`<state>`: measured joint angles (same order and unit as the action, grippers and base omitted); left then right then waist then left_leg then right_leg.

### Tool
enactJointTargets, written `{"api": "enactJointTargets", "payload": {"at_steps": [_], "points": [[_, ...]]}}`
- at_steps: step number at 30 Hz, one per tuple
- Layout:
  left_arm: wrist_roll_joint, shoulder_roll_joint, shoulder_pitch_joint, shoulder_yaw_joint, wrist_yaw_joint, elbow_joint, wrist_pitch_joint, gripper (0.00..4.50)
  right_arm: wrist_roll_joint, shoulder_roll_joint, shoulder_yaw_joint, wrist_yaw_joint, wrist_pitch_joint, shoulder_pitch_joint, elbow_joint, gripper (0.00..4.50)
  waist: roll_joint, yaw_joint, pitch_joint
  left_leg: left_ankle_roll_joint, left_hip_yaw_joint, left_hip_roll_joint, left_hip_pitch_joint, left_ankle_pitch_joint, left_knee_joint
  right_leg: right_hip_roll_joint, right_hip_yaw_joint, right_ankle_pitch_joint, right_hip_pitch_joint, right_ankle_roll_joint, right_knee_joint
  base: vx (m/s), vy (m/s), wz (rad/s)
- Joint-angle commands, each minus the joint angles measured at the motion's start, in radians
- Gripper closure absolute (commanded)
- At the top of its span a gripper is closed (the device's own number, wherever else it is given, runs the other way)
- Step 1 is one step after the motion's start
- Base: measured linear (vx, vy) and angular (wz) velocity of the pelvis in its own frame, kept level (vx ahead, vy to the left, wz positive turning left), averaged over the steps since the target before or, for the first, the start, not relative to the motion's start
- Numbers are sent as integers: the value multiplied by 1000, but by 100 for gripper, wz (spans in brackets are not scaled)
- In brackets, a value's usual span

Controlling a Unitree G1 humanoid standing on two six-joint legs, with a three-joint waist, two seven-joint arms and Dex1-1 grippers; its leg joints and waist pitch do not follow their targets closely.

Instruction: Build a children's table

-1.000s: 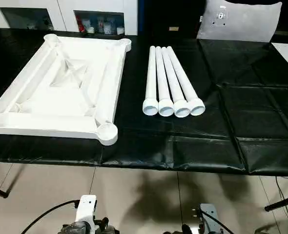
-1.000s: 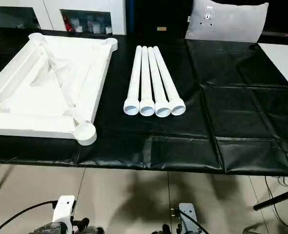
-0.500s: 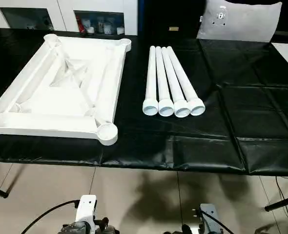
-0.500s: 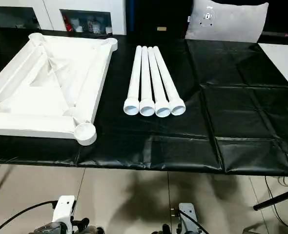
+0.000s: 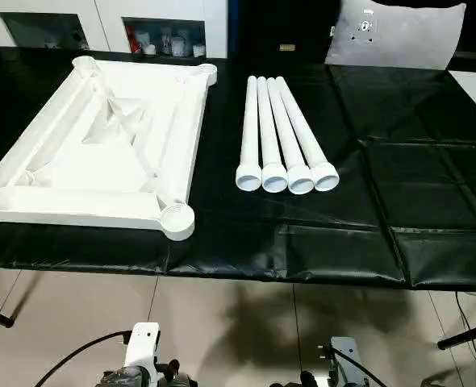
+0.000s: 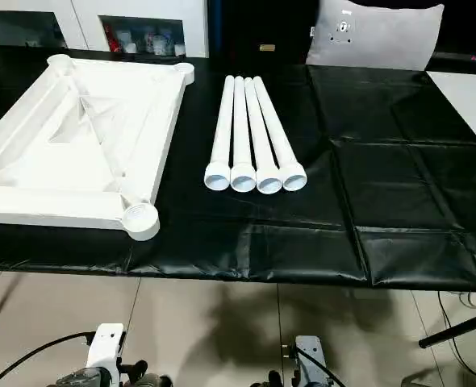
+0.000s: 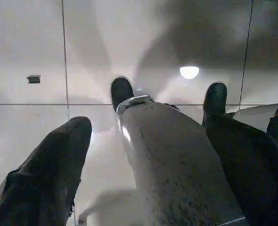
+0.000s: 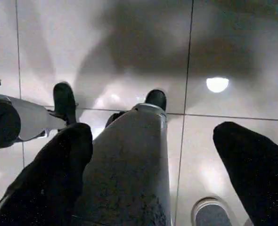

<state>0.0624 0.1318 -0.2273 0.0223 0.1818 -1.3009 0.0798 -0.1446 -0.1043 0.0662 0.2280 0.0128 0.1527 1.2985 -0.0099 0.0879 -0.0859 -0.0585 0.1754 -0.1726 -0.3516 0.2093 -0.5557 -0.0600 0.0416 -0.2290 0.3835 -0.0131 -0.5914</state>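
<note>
The children's table top (image 5: 101, 145) lies upside down on the left of the black-covered bench, ribbed underside up, with a round socket (image 5: 177, 219) at its near right corner. Several long white tube legs (image 5: 282, 133) lie side by side in the middle of the bench, wide open ends toward me. Both arms hang low, below the bench. In the left wrist view my left gripper (image 7: 148, 125) is open above the tiled floor, holding nothing. In the right wrist view my right gripper (image 8: 151, 129) is open too and empty. My own silver legs and black feet show between the fingers.
A grey-white cushion (image 5: 395, 32) leans at the back right. The black sheet (image 5: 415, 185) covers the bench down to its front edge. Behind stand white cabinets (image 5: 149, 24). A black stand leg (image 5: 464, 334) crosses the floor at the lower right.
</note>
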Motion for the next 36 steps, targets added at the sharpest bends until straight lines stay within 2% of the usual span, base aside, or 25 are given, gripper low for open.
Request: {"api": "enactJointTargets", "payload": {"at_steps": [1,8,9,10,11,12,13,14,16,17,18,21,23,24,26,27,28,29,30,32,33,34,35,36], "points": [[-8,-21,26,-8,1,-26,12,12,8,4,2,9,-7,-19,20,0,-2,-2,24,91,-23,-80,-3,188,73,-111,-58,-120,-30,-244,77,0,0,0],[-8,-21,26,-8,1,-26,12,12,8,4,2,9,-7,-19,20,0,-2,-2,24,93,-23,-80,-2,188,73,-111,-58,-116,-30,-245,76,0,0,0],[-110,-2,-62,-68,-85,-44,107,12,58,40,-25,-189,-97,80,54,0,105,4,72,61,-34,-81,17,166,60,-116,-57,-68,-39,-263,54,0,0,0],[-108,-3,-57,-64,-92,-45,99,12,58,44,-25,-191,-90,80,54,0,42,-17,63,55,-20,-83,22,137,60,-98,-51,-11,-30,-262,71,0,0,0],[-106,-5,-50,-61,-100,-47,90,12,56,49,-26,-191,-86,80,54,0,36,-12,58,40,-23,-80,4,153,60,-112,-53,0,-45,-283,62,0,0,0],[-106,-5,-50,-61,-100,-47,90,12,56,49,-26,-191,-86,80,54,0,31,-16,57,47,-22,-74,-3,150,58,-114,-54,-1,-49,-282,61,0,0,0],[-106,-7,-45,-60,-104,-48,85,12,55,52,-28,-193,-86,81,54,0,39,-17,58,62,-22,-71,-4,156,57,-117,-54,-43,-45,-278,68,0,0,0],[-113,-12,-35,-66,-105,-51,73,12,56,56,-27,-194,-84,86,55,0,39,-17,61,68,-21,-70,-4,154,54,-118,-55,-59,-46,-274,70,0,0,0],[-117,-21,-24,-69,-109,-53,57,12,67,61,-16,-189,-76,94,55,0,41,-18,70,80,-21,-71,-6,116,49,-114,-54,-39,-49,-272,66,0,0,0],[-119,-25,-21,-69,-113,-51,21,12,68,62,-15,-181,-60,103,52,0,46,-18,73,89,-22,-75,-4,108,49,-111,-50,-12,-46,-276,63,0,0,0],[-120,-26,-21,-69,-114,-50,16,12,68,62,-16,-180,-58,105,52,0,47,-19,74,92,-22,-76,-5,112,49,-110,-50,-3,-45,-280,62,0,0,0],[-97,-13,-43,-21,-128,-48,-43,12,114,46,-11,-210,34,136,42,0,49,-25,71,80,-22,-74,-5,153,51,-108,-48,-20,-43,-284,63,0,0,0],[-92,7,-60,-9,-96,-44,-55,12,73,48,-56,-145,57,149,34,0,49,-25,68,82,-21,-74,-3,174,52,-108,-49,-49,-41,-279,66,0,0,0],[-87,21,-70,-4,-60,-36,-75,12,82,47,-53,-127,83,159,26,0,50,-25,59,82,-22,-74,-3,186,56,-106,-49,-67,-36,-275,69,0,0,0],[-65,36,-76,11,5,-12,-121,12,100,43,-32,-73,120,173,14,0,47,-27,59,86,-21,-72,-4,175,54,-106,-50,-50,-38,-276,64,0,0,0],[-55,39,-77,18,23,-3,-129,12,90,28,-37,-27,141,159,0,0,44,-27,58,90,-20,-72,-4,161,53,-106,-50,-28,-37,-278,62,0,0,0],[-42,46,-76,26,55,14,-141,12,61,-9,-50,83,184,116,-40,0,46,-19,61,113,-19,-75,-3,152,48,-107,-50,15,-39,-281,58,0,0,0],[-39,54,-67,20,86,38,-160,12,44,-50,-48,175,211,67,-104,0,38,-21,58,128,-16,-74,-3,142,46,-102,-49,45,-37,-283,57,0,0,0],[-37,58,-61,18,108,52,-175,12,38,-72,-42,224,224,40,-141,0,39,-14,62,154,-17,-74,-9,96,41,-100,-47,117,-44,-283,46,0,0,0],[-34,62,-48,16,138,74,-184,12,42,-86,-34,259,233,19,-172,0,36,-9,62,187,-18,-73,-11,42,35,-98,-43,197,-43,-287,37,0,0,0],[-42,67,-22,4,166,114,-202,12,42,-95,-30,296,250,-11,-213,0,34,-9,64,205,-17,-73,-11,30,31,-99,-40,217,-41,-293,34,0,0,0],[-47,71,-1,-6,186,144,-215,12,41,-101,-27,323,262,-32,-243,0,34,-9,64,205,-17,-73,-11,30,31,-99,-40,217,-41,-293,34,0,0,0],[-48,75,54,-28,226,240,-221,12,38,-112,-13,352,258,-86,-331,0,32,-11,60,218,-19,-79,-19,42,31,-102,-38,215,-42,-288,34,0,0,0],[-43,77,100,-43,249,329,-216,12,24,-118,-6,373,239,-130,-414,0,35,-15,51,216,-20,-83,-20,82,38,-103,-37,159,-38,-286,42,0,0,0]]}}
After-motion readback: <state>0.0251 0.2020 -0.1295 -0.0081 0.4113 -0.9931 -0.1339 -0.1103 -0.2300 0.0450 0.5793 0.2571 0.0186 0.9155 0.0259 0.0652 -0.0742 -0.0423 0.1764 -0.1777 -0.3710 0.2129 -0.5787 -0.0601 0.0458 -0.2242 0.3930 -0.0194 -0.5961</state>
